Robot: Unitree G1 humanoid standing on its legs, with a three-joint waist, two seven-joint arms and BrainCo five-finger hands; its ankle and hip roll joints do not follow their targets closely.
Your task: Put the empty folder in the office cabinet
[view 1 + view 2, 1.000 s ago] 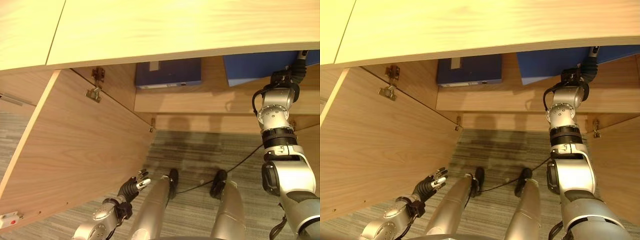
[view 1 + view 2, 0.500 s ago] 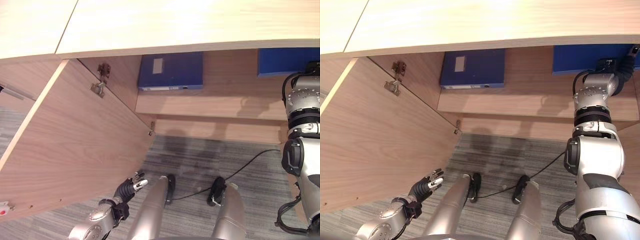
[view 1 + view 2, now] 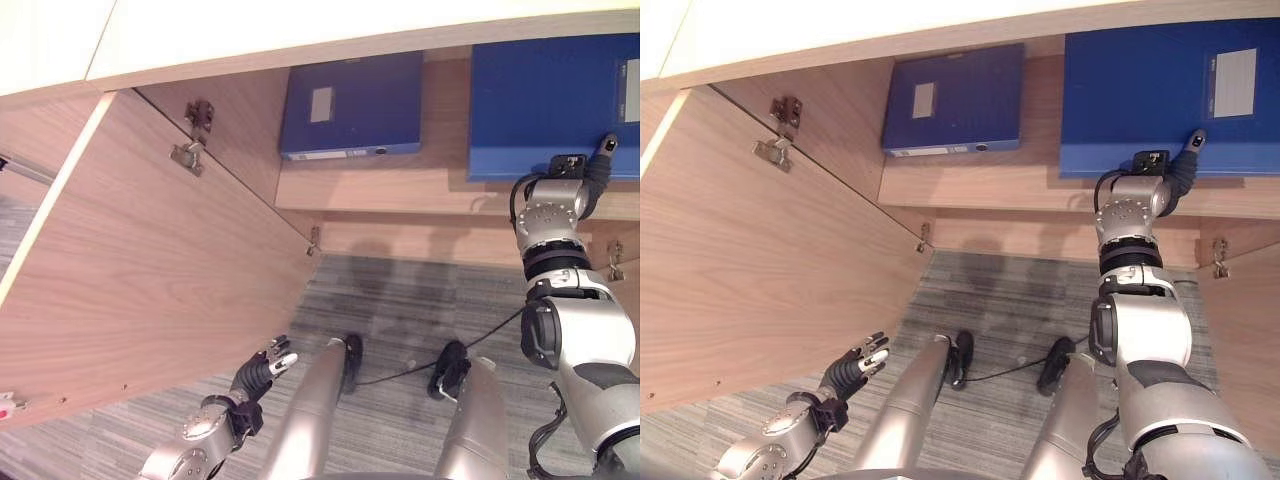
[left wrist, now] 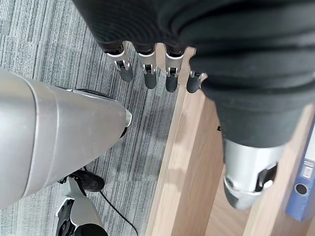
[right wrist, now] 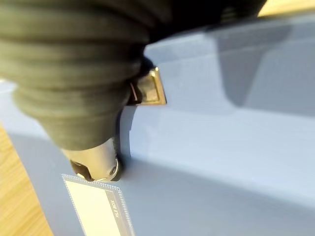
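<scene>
A large blue folder point(image 3: 553, 103) with a white label lies flat on the open cabinet's shelf point(image 3: 400, 190), on the right side. My right hand point(image 3: 597, 163) reaches up to the folder's front edge and touches it. In the right wrist view the hand's dark cover point(image 5: 74, 73) sits close over the blue folder point(image 5: 221, 162) and its label. My left hand point(image 3: 262, 367) hangs low by the floor, open and holding nothing, close to the open left door point(image 3: 150, 280).
A second, smaller blue folder point(image 3: 345, 105) lies on the same shelf further left. The left door swings wide with a metal hinge point(image 3: 190, 155) at its top. Part of the right door point(image 3: 1250, 330) shows. Grey striped carpet point(image 3: 400, 310) lies below.
My right hand has lowered and turned the large folder, so more of its top shows. My right hand stays at that folder's front edge. The left hand hangs as before.
</scene>
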